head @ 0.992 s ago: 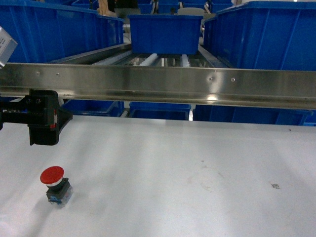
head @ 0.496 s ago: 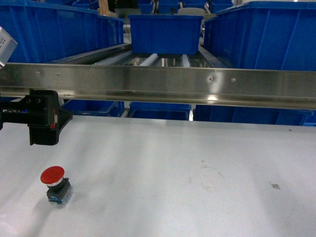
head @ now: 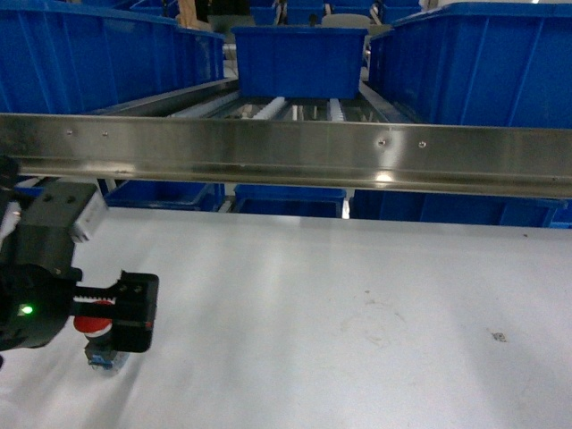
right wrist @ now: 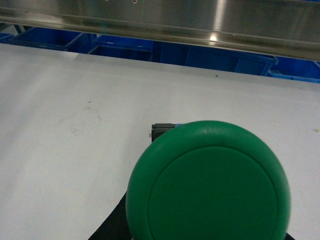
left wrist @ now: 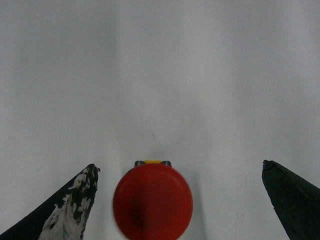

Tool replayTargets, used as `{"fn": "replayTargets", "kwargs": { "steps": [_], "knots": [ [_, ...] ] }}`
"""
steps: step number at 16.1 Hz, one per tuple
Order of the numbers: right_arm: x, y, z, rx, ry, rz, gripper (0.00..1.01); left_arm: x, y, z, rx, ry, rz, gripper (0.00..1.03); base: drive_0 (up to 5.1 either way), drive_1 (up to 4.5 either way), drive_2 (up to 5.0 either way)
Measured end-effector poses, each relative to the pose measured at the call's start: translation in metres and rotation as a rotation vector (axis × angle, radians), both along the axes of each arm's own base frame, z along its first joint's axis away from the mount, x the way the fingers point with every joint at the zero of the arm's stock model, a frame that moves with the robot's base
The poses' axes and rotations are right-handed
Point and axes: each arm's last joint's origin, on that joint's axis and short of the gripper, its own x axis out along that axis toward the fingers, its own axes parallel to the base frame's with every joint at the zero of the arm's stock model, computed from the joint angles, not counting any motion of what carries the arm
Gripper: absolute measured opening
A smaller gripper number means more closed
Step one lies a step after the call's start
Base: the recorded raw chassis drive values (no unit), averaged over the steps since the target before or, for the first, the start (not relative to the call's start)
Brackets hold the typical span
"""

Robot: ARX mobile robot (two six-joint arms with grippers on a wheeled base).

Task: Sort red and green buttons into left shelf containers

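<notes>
**A:** so what step is this? Looks to me like the grab on the red button (head: 92, 323). The left claw (head: 134, 311) is lowered to a bit above the table (head: 357, 295) right around it, and in the left wrist view the red cap (left wrist: 152, 201) sits between the two fingertips (left wrist: 75, 205), a bit closer to the left one, with both spread wide and touching nothing.

**B:** yeah, released, not gripping yet. I'd say the next move is to drop a touch lower so the fingers catch the block body under the cap, then squeeze, then lift toward the blue bins (head: 98, 54) on the left of the shelf.

**A:** and a second ago?

**B:** the left claw was hanging up near the steel rail (head: 286, 147), well apart from the button. Now it's come down over it. Button itself hasn't budged.

**A:** right claw?

**B:** the green button (right wrist: 207, 182) fills the right wrist view, close to the camera. The claw's clenched on it.
</notes>
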Motion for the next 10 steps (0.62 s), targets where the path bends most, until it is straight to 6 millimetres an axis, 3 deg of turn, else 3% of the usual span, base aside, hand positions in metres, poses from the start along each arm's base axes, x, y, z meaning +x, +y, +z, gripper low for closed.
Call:
{"fn": "replayTargets", "kwargs": {
  "steps": [2, 6, 8, 10],
  "knots": [
    [0.0, 0.0, 0.0, 0.0, 0.0, 0.0, 0.27, 0.021, -0.006, -0.014, -0.017, 0.048, 0.005, 0.98, 0.0, 0.0, 0.0],
    [0.0, 0.0, 0.0, 0.0, 0.0, 0.0, 0.27, 0.061, -0.008, -0.02, -0.01, 0.086, 0.051, 0.98, 0.0, 0.0, 0.0],
    [0.0, 0.0, 0.0, 0.0, 0.0, 0.0, 0.27, 0.057, -0.009, -0.02, -0.021, 0.162, 0.081, 0.98, 0.0, 0.0, 0.0],
    [0.0, 0.0, 0.0, 0.0, 0.0, 0.0, 0.27, 0.05, -0.012, -0.008, -0.024, 0.094, 0.08, 0.98, 0.0, 0.0, 0.0]
  ]
}}
